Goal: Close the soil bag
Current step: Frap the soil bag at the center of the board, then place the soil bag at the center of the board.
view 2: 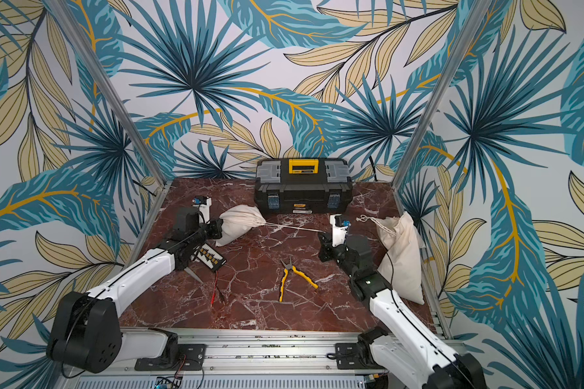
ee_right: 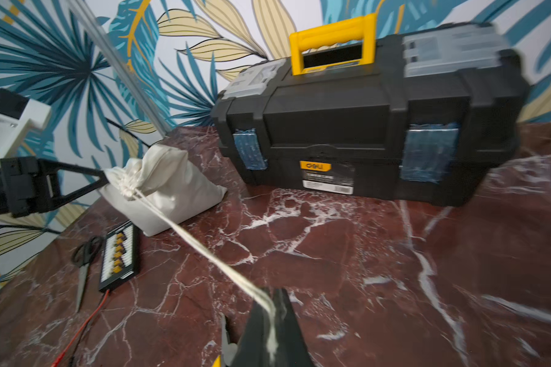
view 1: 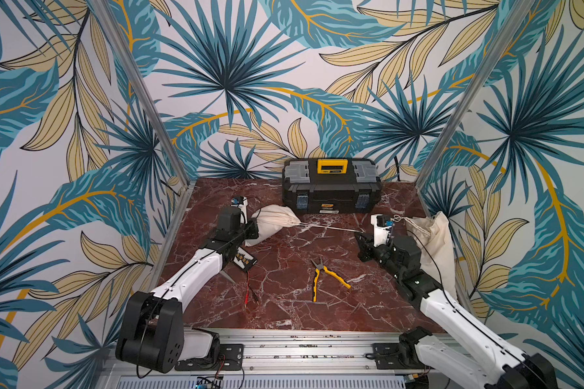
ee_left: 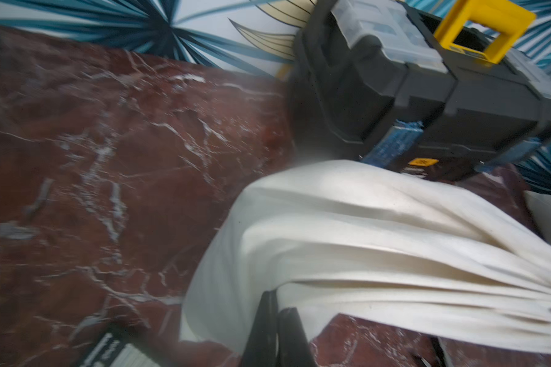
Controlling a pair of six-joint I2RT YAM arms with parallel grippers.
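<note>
Pulling taut: right gripper (ee_right: pixel 269 313) clamped on thin white drawstring cord (ee_right: pixel 204 251); left gripper (ee_right: pixel 104 177) pinched on small cream cloth bag (view 1: pixel 273 219) near the black plastic toolbox (view 1: pixel 331 188). A harder pull may slip the cord free, leaving the neck loose.

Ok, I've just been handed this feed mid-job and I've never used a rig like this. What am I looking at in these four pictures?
This is a two-armed robot working at a marble-look table. Both top views look down on the whole scene from a pair of overhead cameras. The other two pictures come from a camera on each wrist, looking along that arm's fingers.

The left fingers are shut on the soil bag, away from its gathered neck. The right fingers are shut on its drawstring, which runs taut between the two.

Also on the table:
- a black toolbox with a yellow handle, at the back
- yellow pliers in the middle
- scissors and a small black terminal board on the robot's left
- a second cloth bag at the right edge
</note>
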